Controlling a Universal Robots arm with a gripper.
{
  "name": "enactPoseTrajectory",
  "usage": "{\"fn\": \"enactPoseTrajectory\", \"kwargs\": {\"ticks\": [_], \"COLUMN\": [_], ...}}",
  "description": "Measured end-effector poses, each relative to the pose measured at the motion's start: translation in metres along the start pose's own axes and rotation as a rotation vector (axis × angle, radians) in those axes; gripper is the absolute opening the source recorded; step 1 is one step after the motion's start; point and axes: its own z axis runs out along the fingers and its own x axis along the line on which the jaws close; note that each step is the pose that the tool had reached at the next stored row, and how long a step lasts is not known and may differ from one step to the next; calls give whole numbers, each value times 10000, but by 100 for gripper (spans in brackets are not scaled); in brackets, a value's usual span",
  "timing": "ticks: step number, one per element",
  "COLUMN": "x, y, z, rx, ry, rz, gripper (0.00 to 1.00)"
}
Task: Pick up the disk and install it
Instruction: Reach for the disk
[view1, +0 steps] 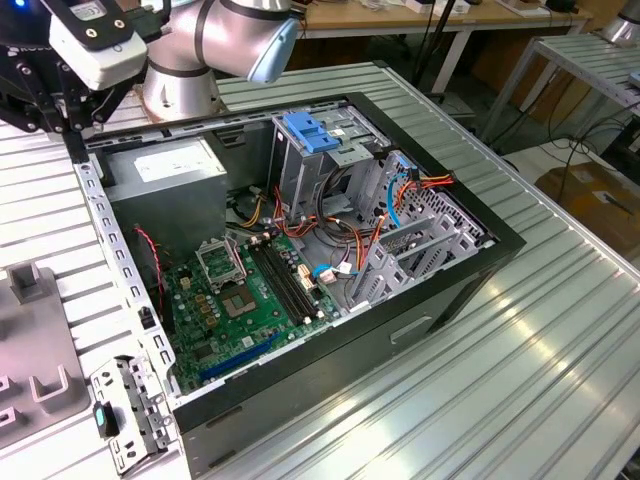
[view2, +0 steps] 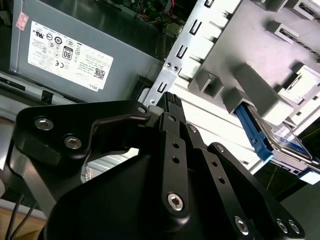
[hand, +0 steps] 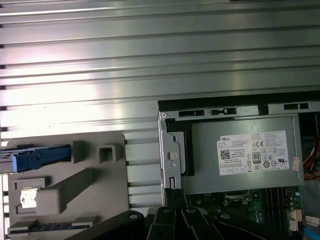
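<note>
The disk (hand: 35, 157) lies in a grey holder (hand: 65, 195) on the table outside the computer case. Its bright blue rail shows in both wrist views, and in the second wrist view the disk (view2: 255, 137) sticks out of a slot of the holder (view2: 240, 45). My gripper (view2: 170, 102) hangs above the case's rim beside the power supply (view2: 75, 55), well apart from the disk. The black fingers meet at their tips with nothing between them. In the exterior view the gripper (view1: 72, 135) is at the far corner of the case, on that view's left.
The open computer case (view1: 480, 250) fills the middle of the ribbed metal table (view1: 560, 370), with a green motherboard (view1: 250, 300), a metal drive cage topped by a light-blue bracket (view1: 315, 135), and loose coloured cables. A small metal bracket (view1: 125, 420) lies by the case's near corner.
</note>
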Motion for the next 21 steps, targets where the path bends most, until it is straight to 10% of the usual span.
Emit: {"fn": "enactPoseTrajectory", "kwargs": {"ticks": [21], "x": [411], "y": [9], "z": [-3], "rx": [0], "ry": [4], "rz": [0], "gripper": [11]}}
